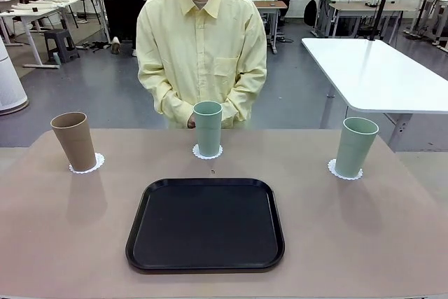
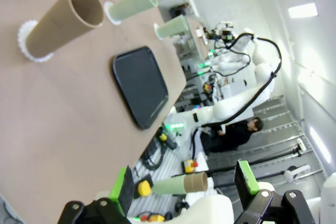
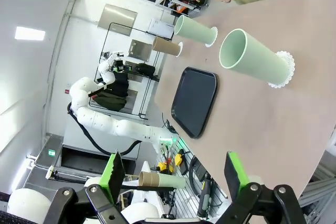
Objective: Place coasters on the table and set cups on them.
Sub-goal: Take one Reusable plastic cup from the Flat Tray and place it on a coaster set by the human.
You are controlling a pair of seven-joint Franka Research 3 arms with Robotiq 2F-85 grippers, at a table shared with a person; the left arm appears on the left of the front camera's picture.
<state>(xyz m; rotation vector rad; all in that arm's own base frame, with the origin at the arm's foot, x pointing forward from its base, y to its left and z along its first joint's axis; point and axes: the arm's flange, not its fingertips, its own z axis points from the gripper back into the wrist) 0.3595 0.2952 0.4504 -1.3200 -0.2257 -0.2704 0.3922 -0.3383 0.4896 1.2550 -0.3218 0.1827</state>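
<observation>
cups [image 1: 207, 127]: matte, smooth; two mint, one brown
coasters [image 1: 345, 170]: white lacy paper
tray [image 1: 206, 224]: black plastic, slight sheen
table [image 1: 364, 229]: matte tan

text: none legible — labels: none — numbers: none

three cups [image 1: 208, 127] on coasters [image 1: 208, 152] behind tray [image 1: 206, 224], on table [image 1: 63, 236]

The middle mint cup [image 1: 207, 127] hides the person's clasped hands [image 1: 192, 121] almost entirely. Each cup's base covers the centre of its coaster [image 1: 87, 165], so just the lacy rims peek out. The tabletop [image 1: 63, 229] runs off the bottom edge and both sides. A tiny dark speck [image 1: 213, 171] behind the tray is too small to identify.
</observation>
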